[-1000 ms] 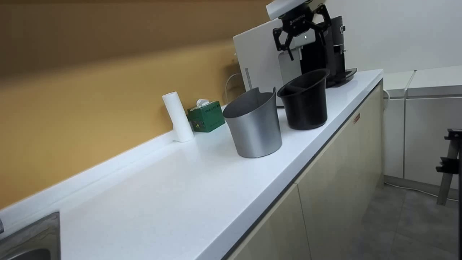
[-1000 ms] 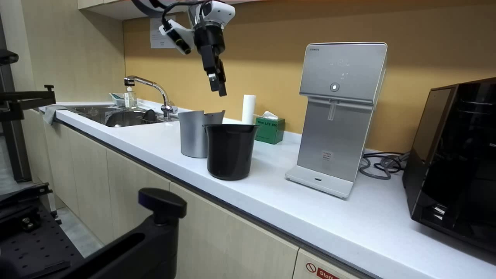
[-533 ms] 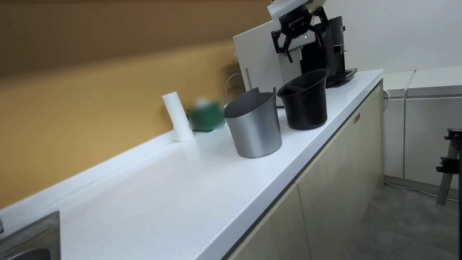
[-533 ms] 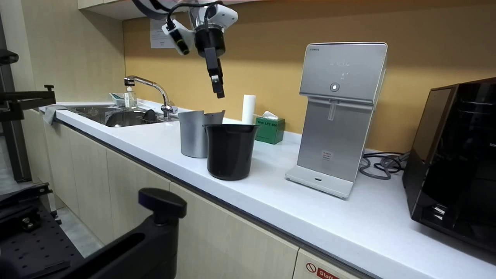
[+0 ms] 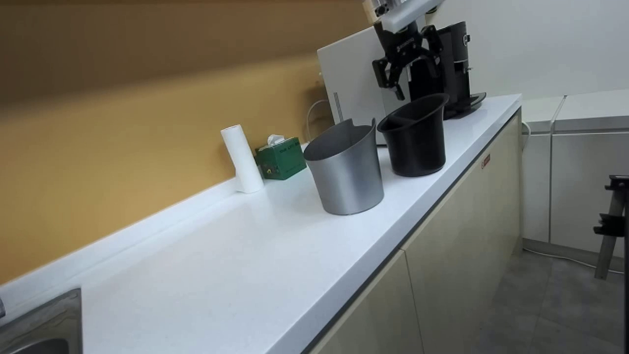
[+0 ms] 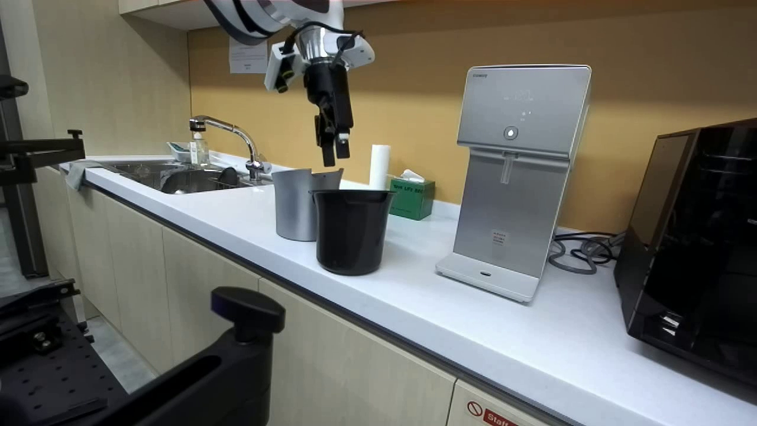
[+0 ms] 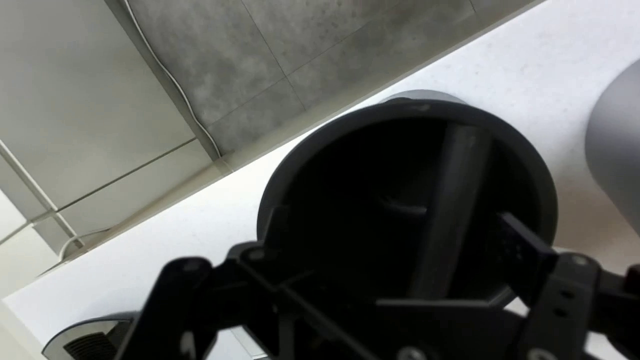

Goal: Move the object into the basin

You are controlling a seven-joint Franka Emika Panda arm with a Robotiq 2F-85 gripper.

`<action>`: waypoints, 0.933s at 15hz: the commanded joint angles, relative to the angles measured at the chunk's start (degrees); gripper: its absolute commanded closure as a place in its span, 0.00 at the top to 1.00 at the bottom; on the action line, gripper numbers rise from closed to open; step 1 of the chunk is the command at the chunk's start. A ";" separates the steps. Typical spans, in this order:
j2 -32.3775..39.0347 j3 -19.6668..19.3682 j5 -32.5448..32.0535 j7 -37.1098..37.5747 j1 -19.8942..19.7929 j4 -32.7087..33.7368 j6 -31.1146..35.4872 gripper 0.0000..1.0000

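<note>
2 fingers [image 7: 522,239] stand well parted on my gripper [image 6: 335,152], so I read it as released, with its tips above the black pot [image 6: 353,234] and apart from it. In an exterior view I see space between those tips and the pot's rim [image 6: 355,192]. The black pot rests upright on the white counter [image 5: 196,265] near the front edge, its wide mouth facing up. Through the wrist view I look down into it: the mouth lies between the fingers and reaches out beyond their tips, 1 finger overlapping the rim in that picture, the other's tip showing against the dark inside. 1 divider [image 7: 452,200] crosses the interior. Whether the tips sit squarely over the middle, I cannot tell. Just beside the black pot, on the side toward the basin [image 5: 61,314], stands the grey metal pot [image 6: 293,204], partly hidden behind it in an exterior view. The basin itself is well apart from my gripper, farther along the counter. Toward the yellow wall [image 5: 147,123] I have 1 green tissue box [image 5: 281,160] and 1 white paper roll [image 5: 244,162].
</note>
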 commanded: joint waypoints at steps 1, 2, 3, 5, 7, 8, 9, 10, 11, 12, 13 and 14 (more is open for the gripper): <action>3.52 -1.33 0.11 -4.14 0.82 3.35 0.56 1.00; 4.20 -1.45 0.15 -4.71 0.91 3.72 1.12 1.00; 5.03 -1.53 0.46 -5.04 1.04 4.17 1.71 1.00; 6.40 -1.75 0.44 -5.14 1.33 4.79 2.86 1.00; 7.50 -2.07 0.25 -4.04 1.56 5.08 4.13 1.00; 8.04 -2.28 0.04 -3.03 1.62 5.16 4.57 1.00; 8.42 -2.50 0.40 -3.03 1.69 5.12 5.37 1.00; 8.87 -2.81 0.51 -2.63 1.76 5.09 6.00 1.00; 9.21 -3.12 0.70 -2.19 1.79 4.90 7.01 1.00; 9.60 -3.40 0.75 -1.40 1.81 4.84 7.82 1.00; 10.02 -3.70 0.90 -0.72 1.86 4.82 8.58 1.00; 10.47 -3.97 1.10 0.18 1.91 4.87 9.26 1.00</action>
